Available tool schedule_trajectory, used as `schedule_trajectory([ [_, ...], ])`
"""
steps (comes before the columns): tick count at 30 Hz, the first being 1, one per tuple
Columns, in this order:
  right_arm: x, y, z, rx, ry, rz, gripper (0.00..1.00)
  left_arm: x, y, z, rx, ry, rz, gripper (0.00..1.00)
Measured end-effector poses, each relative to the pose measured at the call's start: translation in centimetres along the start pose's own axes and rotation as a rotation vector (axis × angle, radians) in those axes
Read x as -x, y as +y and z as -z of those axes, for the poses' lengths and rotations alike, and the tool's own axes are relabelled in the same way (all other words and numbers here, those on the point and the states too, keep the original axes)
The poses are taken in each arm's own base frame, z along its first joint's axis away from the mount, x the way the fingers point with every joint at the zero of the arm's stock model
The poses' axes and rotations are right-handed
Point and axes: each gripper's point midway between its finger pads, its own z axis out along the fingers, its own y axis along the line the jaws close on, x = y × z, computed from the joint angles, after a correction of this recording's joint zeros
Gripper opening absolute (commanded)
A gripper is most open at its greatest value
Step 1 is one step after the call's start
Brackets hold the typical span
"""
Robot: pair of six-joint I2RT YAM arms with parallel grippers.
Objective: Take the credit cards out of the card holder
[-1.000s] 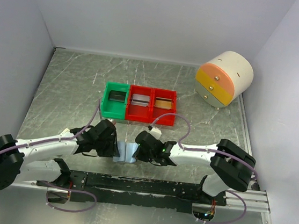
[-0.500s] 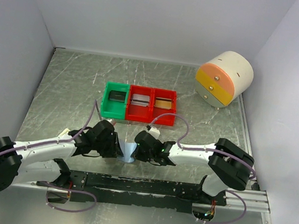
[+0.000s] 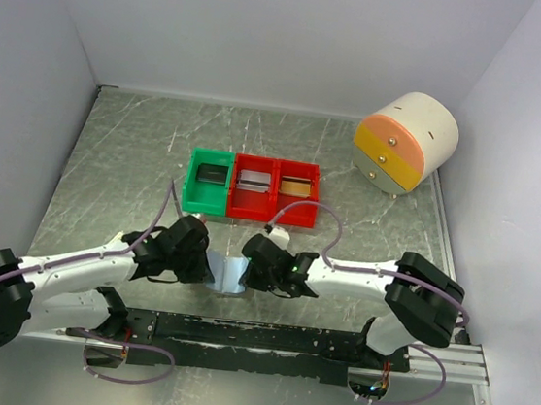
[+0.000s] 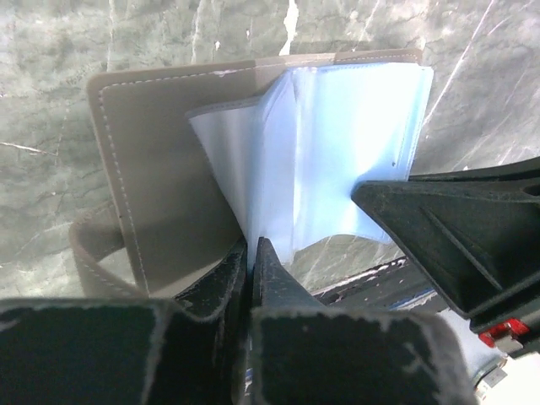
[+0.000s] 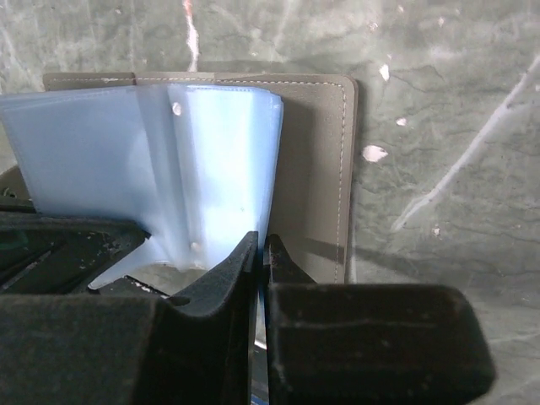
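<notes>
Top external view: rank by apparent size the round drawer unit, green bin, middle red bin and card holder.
1. round drawer unit
2. green bin and middle red bin, alike
3. card holder, only partly visible

Green bin (image 3: 204,204), two red bins (image 3: 250,209) adjoining (contents perhaps metallic); drawer unit (image 3: 405,142) right.

Top view bright and even, diffuse light from overhead; white walls (image 3: 270,36) clean, not blown out; marbled table (image 3: 118,166) has a soft sheen, only faint short shadows beside the bins (image 3: 204,199); focus sharp throughout, little edge distortion. Left wrist view dimmer; card holder (image 4: 152,160) in focus, its pale blue pockets lit brightest, near washed out; left gripper (image 4: 253,249) dark, close, soft-edged. Right wrist view alike; pockets glare white at centre; right gripper (image 5: 261,245) blurred in foreground, throwing a dark shadow on the grey panel.
</notes>
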Motion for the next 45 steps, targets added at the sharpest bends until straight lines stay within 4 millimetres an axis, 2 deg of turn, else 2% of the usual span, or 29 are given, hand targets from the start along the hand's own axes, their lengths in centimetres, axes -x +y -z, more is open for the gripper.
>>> schedule_trajectory([
  [7,2.1,1.9,0.4,-0.094,-0.025,0.099,0.06,0.8,0.3,0.3,0.030,-0.032,-0.023,0.07],
  [11,2.0,0.9,0.5,-0.152,-0.019,0.126,0.08,1.1,0.2,0.3,0.049,-0.035,-0.032,0.07],
  [14,2.5,0.9,1.0,-0.181,-0.030,0.138,0.10,1.5,-0.1,0.5,0.058,-0.044,-0.045,0.16],
  [15,2.7,1.1,1.2,-0.179,-0.036,0.141,0.14,1.6,-0.1,0.6,0.061,-0.047,-0.052,0.22],
  [17,2.8,1.1,1.4,-0.170,-0.042,0.142,0.31,1.7,-0.1,0.7,0.065,-0.047,-0.065,0.40],
  [18,2.8,0.8,1.6,-0.165,-0.043,0.142,0.35,1.7,0.0,0.7,0.068,-0.045,-0.073,0.45],
  [21,2.5,-1.0,2.6,-0.165,-0.046,0.117,0.36,1.5,0.3,1.0,0.077,-0.039,-0.086,0.56],
  [23,2.5,-2.0,3.5,-0.162,-0.057,0.092,0.38,1.6,0.4,1.5,0.075,-0.044,-0.090,0.58],
  [26,3.2,-2.4,4.9,-0.143,-0.089,0.058,0.39,2.1,0.2,2.7,0.079,-0.071,-0.091,0.59],
  [30,5.1,-1.4,6.7,-0.059,-0.152,0.019,0.39,3.5,-0.1,4.5,0.105,-0.129,-0.090,0.60],
  [33,6.0,-0.4,7.4,0.006,-0.183,0.008,0.43,4.4,0.0,5.7,0.132,-0.171,-0.084,0.68],
  [36,6.4,0.5,7.6,0.062,-0.201,0.021,0.50,5.4,0.4,7.1,0.176,-0.212,-0.077,0.71],
  [38,6.6,1.5,7.7,0.116,-0.209,0.049,0.53,6.2,0.3,8.3,0.193,-0.249,-0.075,0.82],
  [42,6.7,4.1,7.7,0.234,-0.212,0.104,0.55,8.1,-0.3,10.9,0.203,-0.336,-0.073,0.94],
  [45,6.4,5.5,6.9,0.279,-0.183,0.147,0.61,9.7,-0.8,13.2,0.210,-0.412,-0.072,0.96],
])
